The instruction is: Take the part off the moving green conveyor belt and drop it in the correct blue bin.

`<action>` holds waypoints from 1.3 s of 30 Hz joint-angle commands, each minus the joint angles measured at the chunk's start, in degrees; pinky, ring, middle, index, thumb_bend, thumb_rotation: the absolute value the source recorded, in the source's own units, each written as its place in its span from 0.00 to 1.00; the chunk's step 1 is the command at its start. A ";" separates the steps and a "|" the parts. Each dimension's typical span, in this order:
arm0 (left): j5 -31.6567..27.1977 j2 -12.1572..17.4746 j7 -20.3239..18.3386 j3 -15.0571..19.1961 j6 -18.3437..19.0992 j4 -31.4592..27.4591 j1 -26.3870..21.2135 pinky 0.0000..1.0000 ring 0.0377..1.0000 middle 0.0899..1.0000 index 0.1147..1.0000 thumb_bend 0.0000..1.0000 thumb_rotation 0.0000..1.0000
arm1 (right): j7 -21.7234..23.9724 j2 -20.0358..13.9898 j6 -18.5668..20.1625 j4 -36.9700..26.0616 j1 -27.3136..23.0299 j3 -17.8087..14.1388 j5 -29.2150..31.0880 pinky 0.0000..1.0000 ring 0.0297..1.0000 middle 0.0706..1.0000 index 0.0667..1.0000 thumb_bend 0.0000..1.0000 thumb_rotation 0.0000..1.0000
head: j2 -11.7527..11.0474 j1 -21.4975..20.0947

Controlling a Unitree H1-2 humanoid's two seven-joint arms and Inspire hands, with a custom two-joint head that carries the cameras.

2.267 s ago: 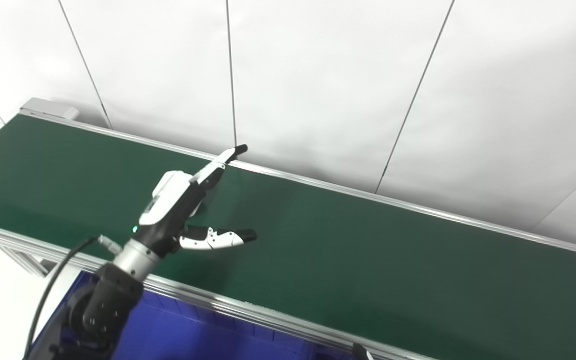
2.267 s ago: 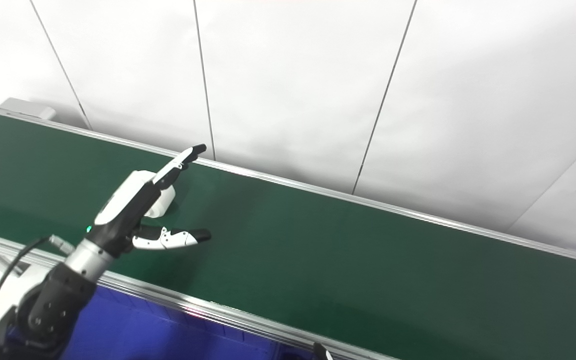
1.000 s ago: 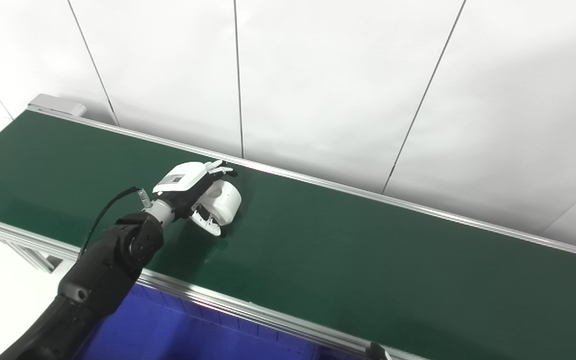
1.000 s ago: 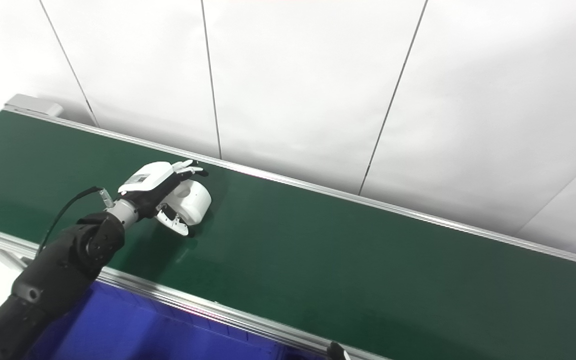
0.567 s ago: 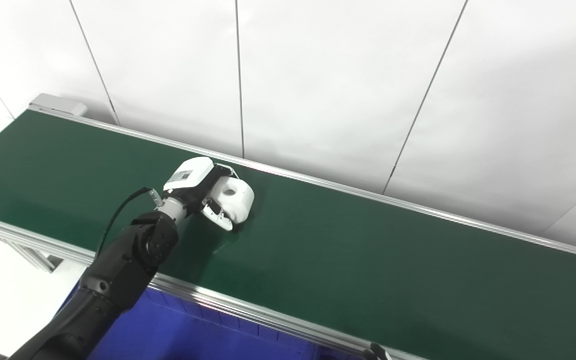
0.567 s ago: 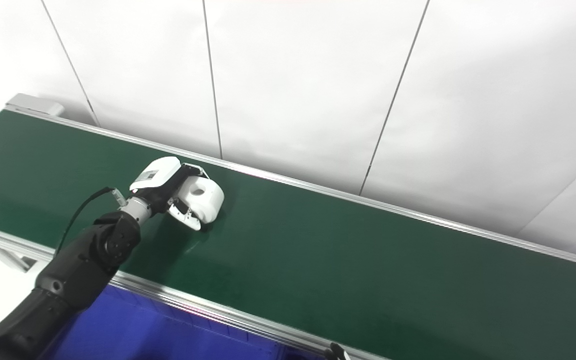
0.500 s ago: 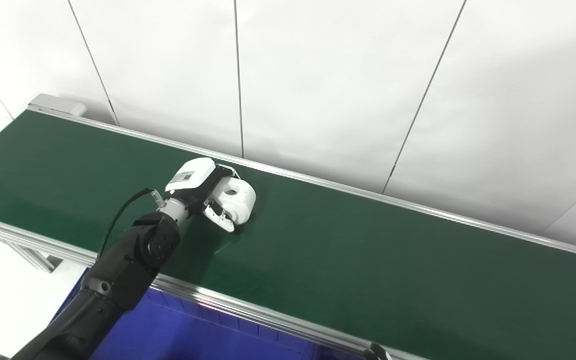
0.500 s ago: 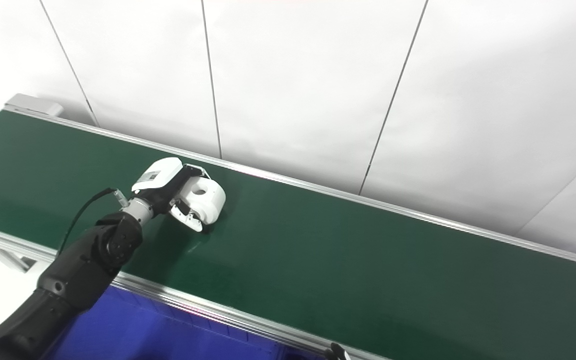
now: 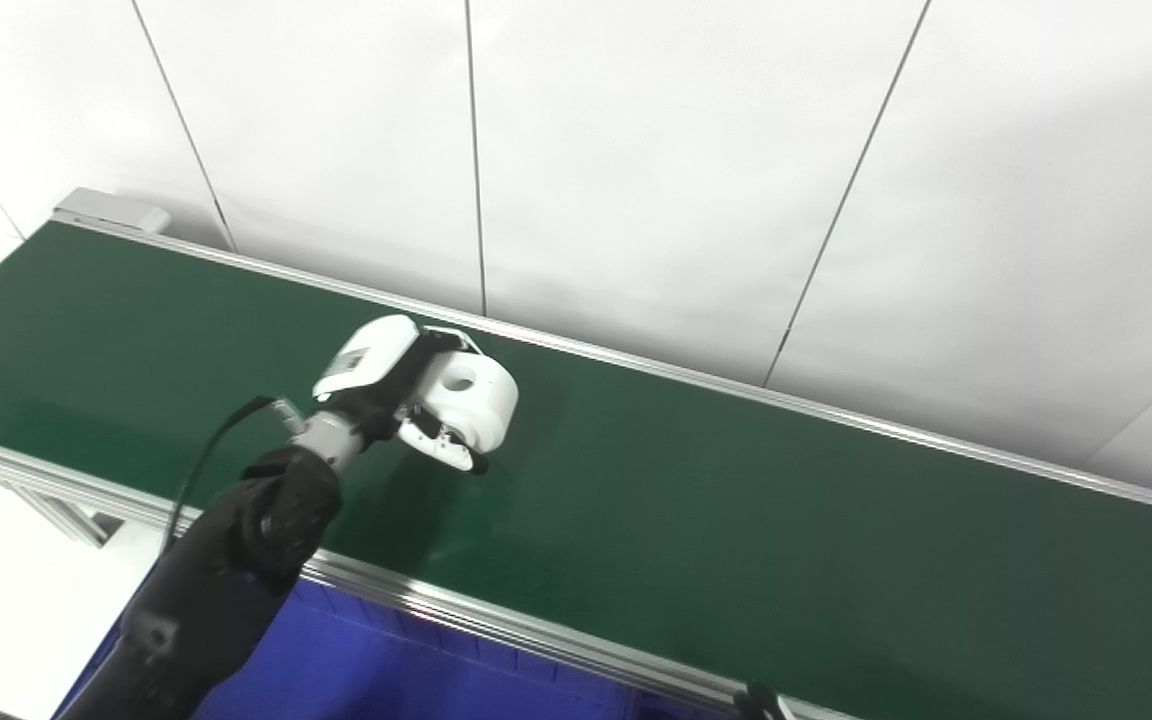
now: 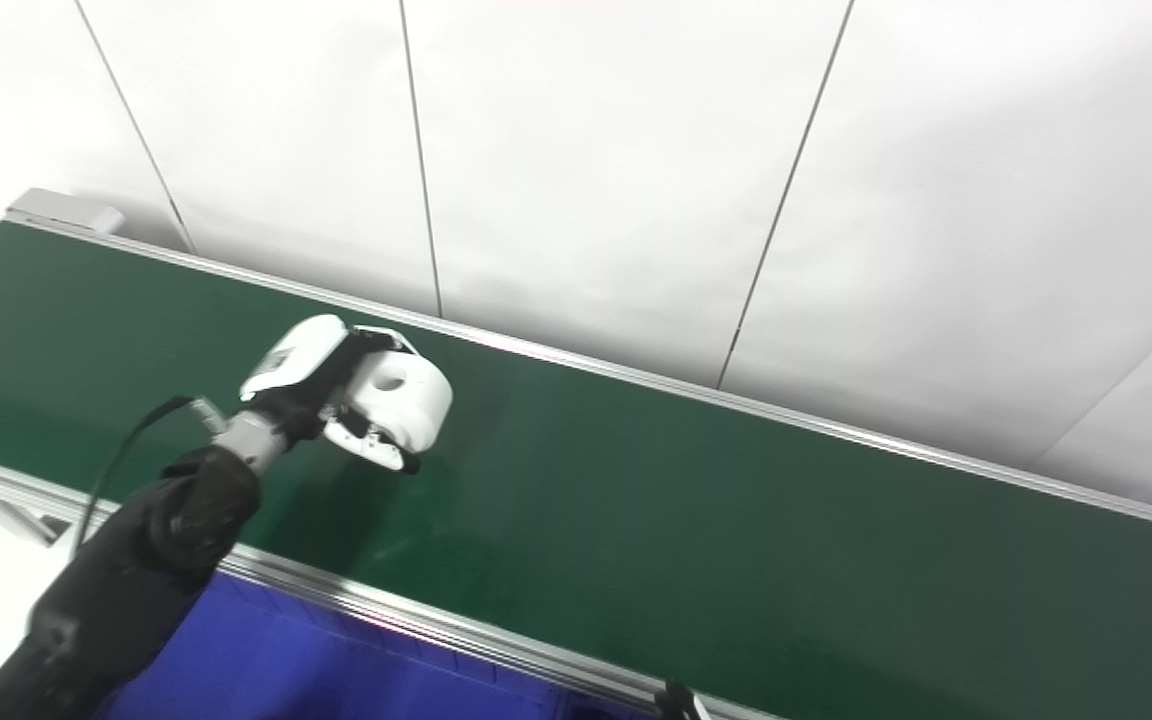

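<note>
Our left hand [image 9: 406, 385] is clamped around the white rounded plastic part with a hole [image 9: 471, 398], just above the green conveyor belt [image 9: 736, 530], so it can reach the blue bin [image 9: 356, 670] below our wrist.

left arm [image 9: 236, 540]: we noted a matte black, rounded casing, thick at the joint.
wrist [image 9: 321, 436]: we recorded a short silver metal collar.
cable [image 9: 201, 465]: we saw a thin black lead looping to a small silver plug.
left hand [image 9: 391, 385]: we logged a glossy white back shell with a small grey label, black inner parts, white finger segments.
</note>
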 commanded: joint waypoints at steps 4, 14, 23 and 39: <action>-5.68 0.02 -0.18 1.82 -3.98 -7.65 5.07 0.32 0.34 0.44 0.47 0.49 0.00 | 1.01 0.23 -3.54 -4.26 1.69 -0.89 -0.88 0.84 0.89 0.89 0.94 0.71 0.75 | 4.70 -2.17; -11.76 -3.78 -0.53 1.79 -8.94 -15.39 15.96 0.39 0.40 0.46 0.43 0.50 0.00 | 3.95 1.51 -3.48 -8.00 3.74 -3.31 -0.82 0.88 0.90 0.90 0.95 0.69 0.71 | 10.88 -4.58; -11.98 -7.88 0.87 0.61 -14.72 -18.34 28.73 0.34 0.41 0.47 0.41 0.50 0.00 | 5.88 2.71 -3.36 -10.94 5.69 -5.71 -0.10 0.90 0.90 0.89 0.95 0.68 0.70 | 16.28 -7.50; -5.67 -9.29 1.29 -4.34 -22.09 -10.65 33.70 0.45 0.44 0.46 0.40 0.50 0.00 | 10.66 2.86 -2.68 -13.31 6.81 -9.08 2.57 0.88 0.88 0.88 0.95 0.67 0.67 | 19.74 -9.20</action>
